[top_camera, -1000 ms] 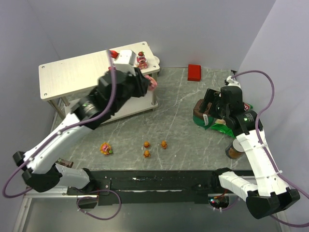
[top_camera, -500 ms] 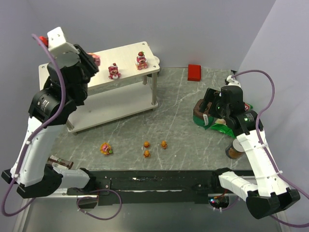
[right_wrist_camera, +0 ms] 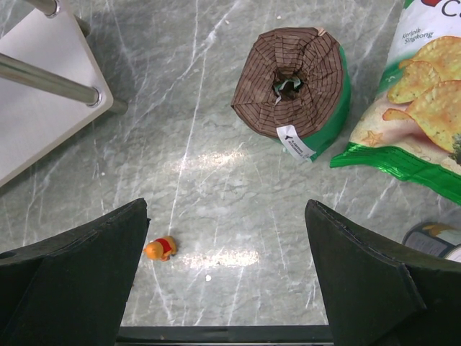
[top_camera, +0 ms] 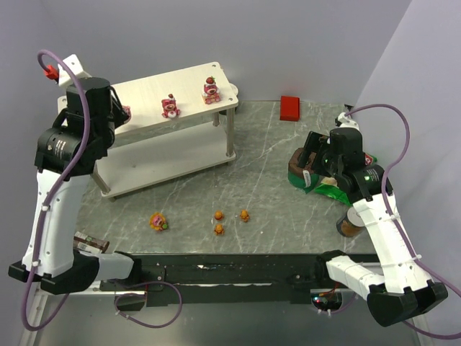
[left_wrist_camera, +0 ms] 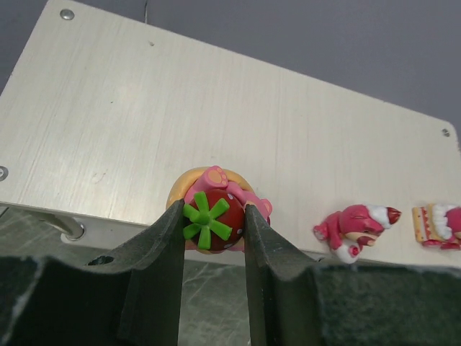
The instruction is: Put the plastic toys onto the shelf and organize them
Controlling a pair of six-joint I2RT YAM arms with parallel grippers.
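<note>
Fingers of left gripper [left_wrist_camera: 214, 213] clamp pink-red plastic strawberry bear [left_wrist_camera: 213, 186] over pale wooden shelf [left_wrist_camera: 216, 108], worktop's far-left corner, for release; right gripper [right_wrist_camera: 225, 216] gapes.

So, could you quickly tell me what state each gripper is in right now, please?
Left gripper: closed on a pink strawberry bear over the shelf.
Right gripper: open, holding nothing.

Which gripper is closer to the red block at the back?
Right. The right gripper hovers open just in front of the red block; the left gripper is far left, gripping a strawberry bear at the shelf.
</note>
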